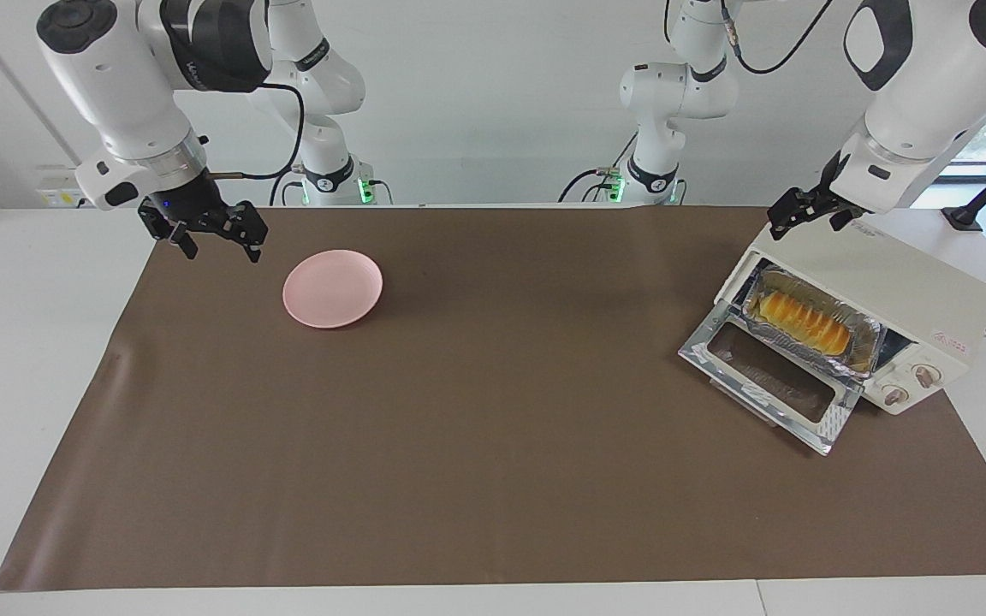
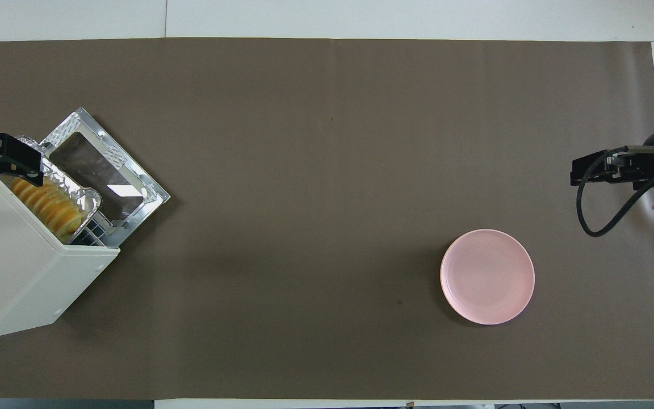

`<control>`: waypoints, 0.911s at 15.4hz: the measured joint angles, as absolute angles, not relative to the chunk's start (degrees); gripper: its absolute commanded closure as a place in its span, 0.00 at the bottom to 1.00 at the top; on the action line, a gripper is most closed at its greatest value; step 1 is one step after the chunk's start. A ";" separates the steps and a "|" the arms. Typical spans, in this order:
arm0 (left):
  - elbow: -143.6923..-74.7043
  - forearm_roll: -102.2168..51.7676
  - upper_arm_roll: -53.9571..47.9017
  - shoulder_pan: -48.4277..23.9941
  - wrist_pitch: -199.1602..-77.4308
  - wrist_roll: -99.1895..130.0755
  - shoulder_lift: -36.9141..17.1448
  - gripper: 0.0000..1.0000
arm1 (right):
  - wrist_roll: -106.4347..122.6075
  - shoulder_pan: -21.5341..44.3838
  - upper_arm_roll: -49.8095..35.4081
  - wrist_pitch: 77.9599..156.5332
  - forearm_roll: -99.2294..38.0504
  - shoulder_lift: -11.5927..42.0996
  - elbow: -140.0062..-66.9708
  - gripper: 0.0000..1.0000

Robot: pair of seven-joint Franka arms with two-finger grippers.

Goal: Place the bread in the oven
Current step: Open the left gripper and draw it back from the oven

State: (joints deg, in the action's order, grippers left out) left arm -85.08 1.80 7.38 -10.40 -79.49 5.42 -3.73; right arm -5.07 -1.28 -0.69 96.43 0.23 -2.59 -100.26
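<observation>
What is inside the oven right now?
The bread in a foil tray, at the oven's mouth above its open door. Deeper inside is hidden.

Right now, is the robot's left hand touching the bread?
Apart. The facing view shows the left hand open, raised over the oven, while the bread sits lower, in the foil tray.
</observation>
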 measured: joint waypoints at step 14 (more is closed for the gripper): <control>-89.02 1.77 1.58 -7.12 -83.61 -4.42 1.35 0.00 | -5.07 -1.28 -0.69 96.43 0.23 -2.59 -100.26 0.00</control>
State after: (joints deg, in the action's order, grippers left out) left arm -89.02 1.77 1.58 -7.12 -83.61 -4.42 1.35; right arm -5.07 -1.28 -0.69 96.43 0.23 -2.59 -100.26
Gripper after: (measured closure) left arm 0.000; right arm 0.000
